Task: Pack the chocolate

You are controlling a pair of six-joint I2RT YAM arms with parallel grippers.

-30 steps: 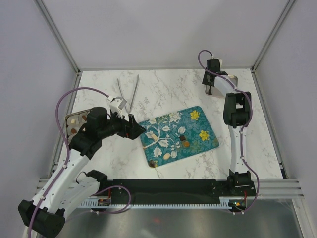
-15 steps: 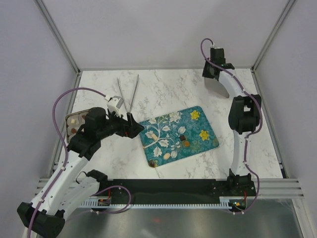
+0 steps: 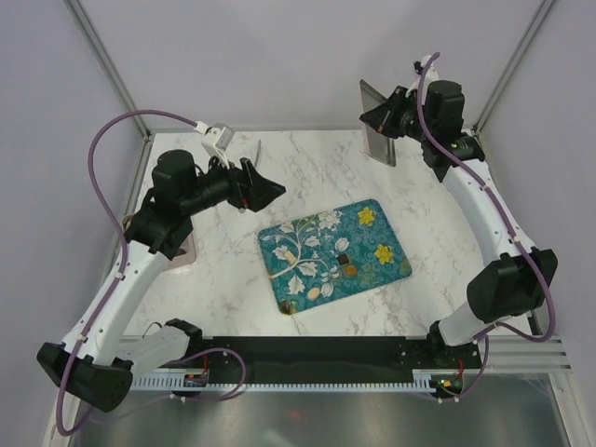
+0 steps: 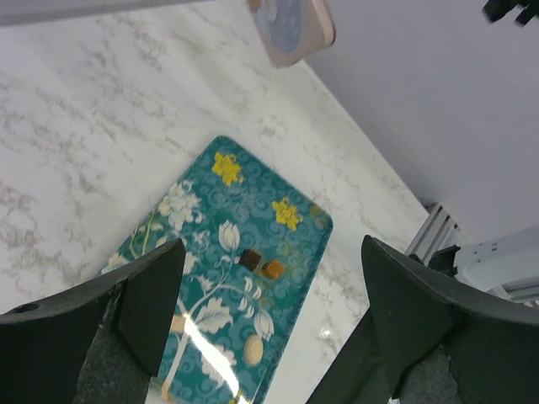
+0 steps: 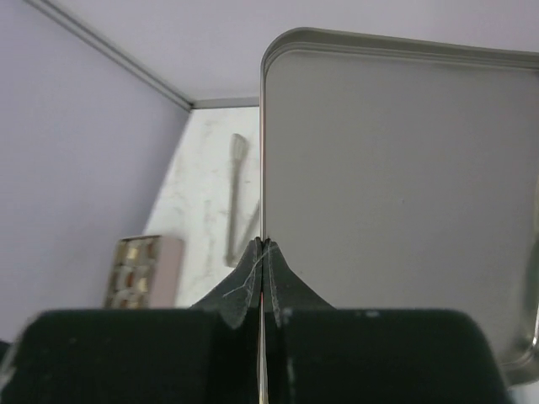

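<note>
Several chocolates lie on the teal flowered tray [image 3: 368, 244]: a dark square one [image 3: 343, 259], a caramel one [image 3: 351, 270] and cream ones [image 3: 314, 292] near its front edge. The left wrist view shows the dark [image 4: 249, 258], caramel [image 4: 271, 269] and cream [image 4: 253, 349] pieces below my fingers. My left gripper [image 3: 268, 186] [image 4: 271, 242] is open and empty, held high left of the tray's back. My right gripper [image 3: 380, 119] [image 5: 264, 244] is shut on a flat metal lid [image 3: 377, 142] [image 5: 396, 194], held upright in the air at the back right.
A pink box [image 5: 139, 271] with chocolates in cups sits at the left edge; in the top view only its edge [image 3: 183, 253] shows under my left arm. Metal tongs [image 5: 236, 198] lie at the back, left of centre. The enclosure walls stand close behind.
My left arm has risen and swung from beside the box toward the back. My right arm has lifted the lid off the back right of the table and stood it upright in the air.
</note>
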